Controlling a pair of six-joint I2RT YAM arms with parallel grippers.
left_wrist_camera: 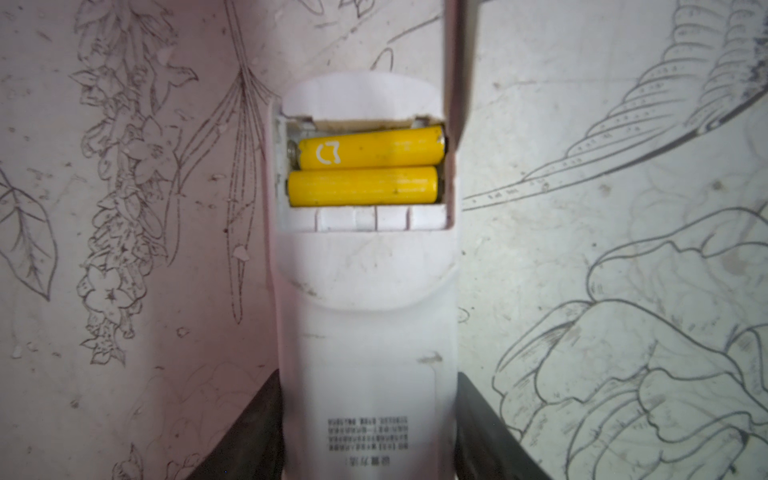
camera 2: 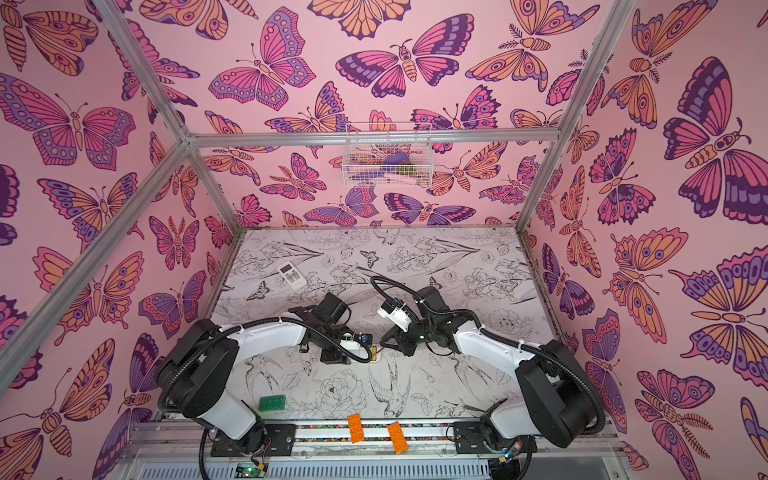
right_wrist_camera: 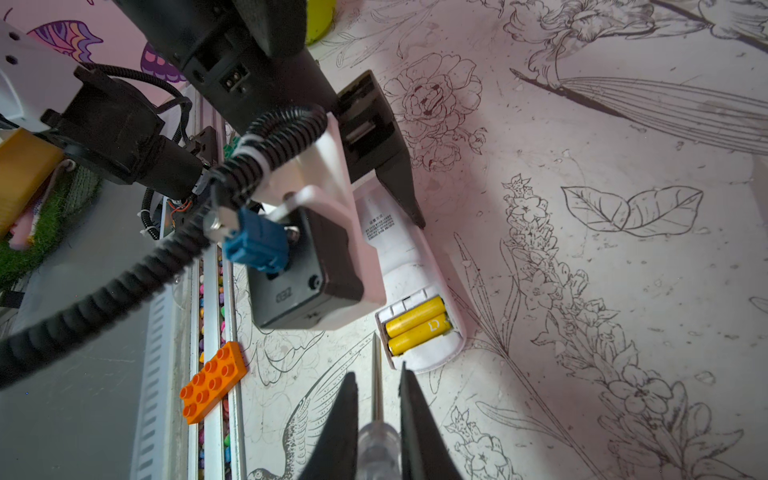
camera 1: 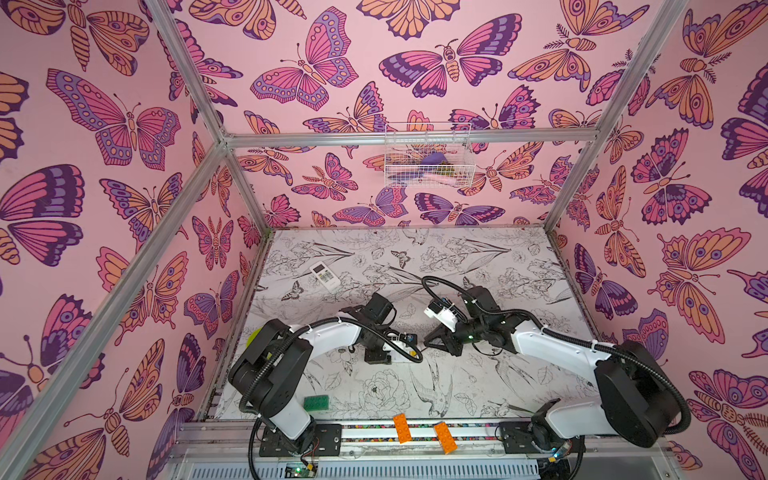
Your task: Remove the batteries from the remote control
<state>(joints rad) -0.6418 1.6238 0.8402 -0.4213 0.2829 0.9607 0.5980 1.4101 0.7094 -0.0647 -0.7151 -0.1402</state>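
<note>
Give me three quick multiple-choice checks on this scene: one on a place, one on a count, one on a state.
1. Where are the yellow batteries?
A. Seated in the open compartment of the remote
B. Lying loose beside it
C. Clamped in a gripper

2. How many orange bricks sit on the front rail?
A. One
B. Two
C. Three

3. What state is the right gripper in?
A. Open and empty
B. Shut on the screwdriver
C. Shut on a battery

Answers:
1 A: both wrist views show the pair side by side inside the compartment.
2 B: both top views show two.
3 B: the right wrist view shows it clamping the clear handle.
</note>
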